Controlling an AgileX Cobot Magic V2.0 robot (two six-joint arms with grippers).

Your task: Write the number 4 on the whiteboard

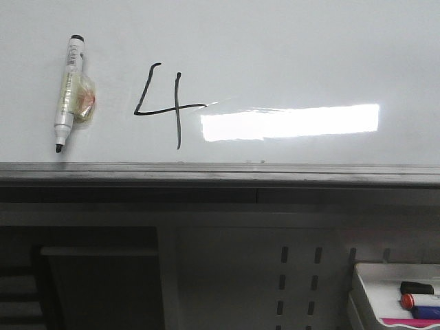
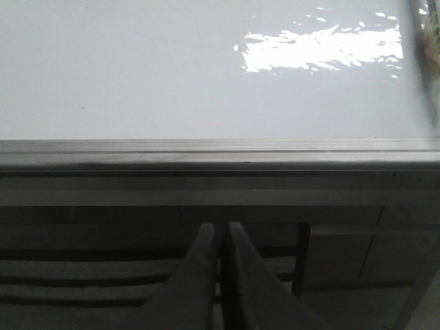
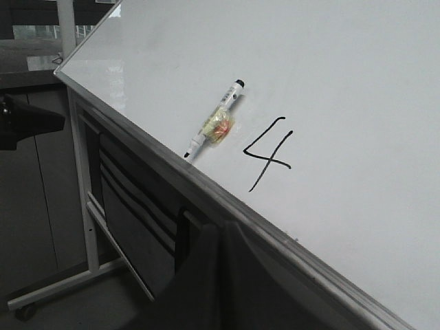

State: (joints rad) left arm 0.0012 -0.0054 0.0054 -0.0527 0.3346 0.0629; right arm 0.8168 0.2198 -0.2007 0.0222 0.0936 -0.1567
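Across the front view we see the whiteboard (image 1: 309, 55) filling the upper half, its grey metal rim (image 1: 220, 172) running edge to edge just below the writing. Wide bare board lies right of the strokes, broken only by a bright glare patch (image 1: 289, 122). Left-centre on the board we find the number 4 (image 1: 167, 103), black and open-topped, its long vertical ending close above the rim. Just left of it, apart from the strokes, lies a black-tipped marker (image 1: 69, 93) with yellowish tape around its barrel, tip pointing toward the rim, cap off. At lower right, below the board, we see a small white tray (image 1: 375, 289) holding spare markers (image 1: 419, 295).

Left gripper (image 2: 221, 237) sits below the rim, off the board, fingers pressed together on nothing. Right gripper (image 3: 221, 237) is also below the board edge, fingers together and empty, well apart from marker and digit.
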